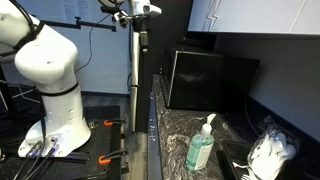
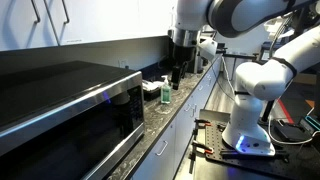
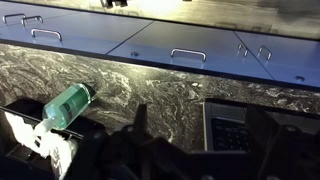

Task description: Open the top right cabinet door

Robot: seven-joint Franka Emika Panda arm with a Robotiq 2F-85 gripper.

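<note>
The white wall-cabinet doors (image 1: 255, 15) run along the top above the counter; they also show in an exterior view (image 2: 90, 20), where thin bar handles hang at their lower edge. My gripper (image 1: 143, 42) hangs from the raised arm over the near end of the counter, well below and to the side of the doors, touching nothing. It also shows in an exterior view (image 2: 178, 68). In the wrist view its dark fingers (image 3: 200, 140) are spread apart and empty above the marbled counter (image 3: 150, 85).
A glossy black microwave (image 1: 208, 80) stands on the counter under the cabinets. A green soap bottle (image 1: 203, 145) and a white bag (image 1: 270, 155) lie on the counter. Drawers with handles (image 3: 188, 55) line the counter front.
</note>
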